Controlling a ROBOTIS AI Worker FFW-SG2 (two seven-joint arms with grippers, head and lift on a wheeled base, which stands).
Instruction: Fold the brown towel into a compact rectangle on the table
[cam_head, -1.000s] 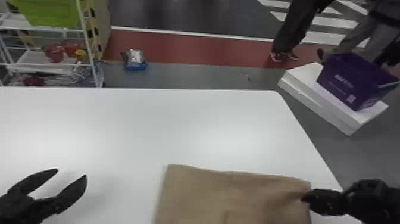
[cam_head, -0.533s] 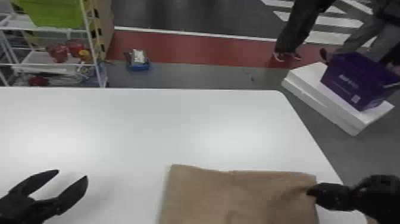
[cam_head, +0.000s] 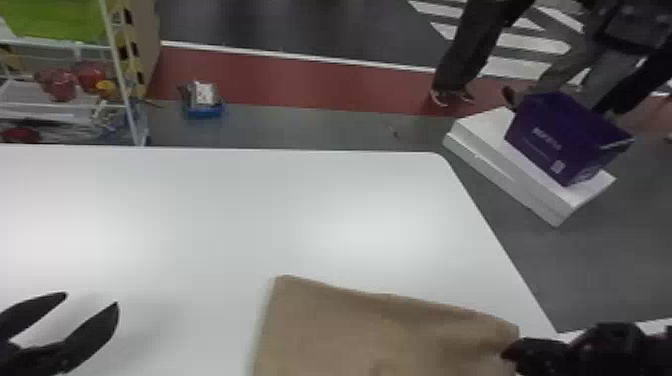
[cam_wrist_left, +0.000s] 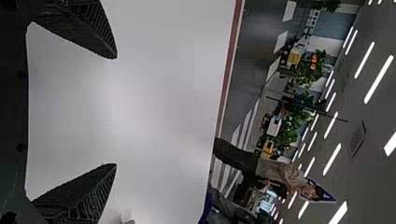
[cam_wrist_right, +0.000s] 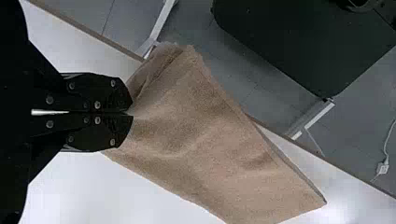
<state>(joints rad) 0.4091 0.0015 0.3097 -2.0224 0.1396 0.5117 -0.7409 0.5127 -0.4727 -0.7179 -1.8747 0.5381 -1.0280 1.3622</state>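
Brown and loosely creased, the towel (cam_head: 390, 335) is lying towards the desk's (cam_head: 240, 215) near right corner, part of it sticking out past 1 edge. The right tool (cam_wrist_right: 130, 114) is gripping the towel's side, its fingers closed, probably because that hold is giving control over the outer layers. The left tool (cam_head: 91, 299) is hovering over the desk, open, well apart from the towel, perhaps leaving the fold room. Layers are showing, so folding is seemingly under way; the overhanging part is likely needing to come inward for a compact rectangle.
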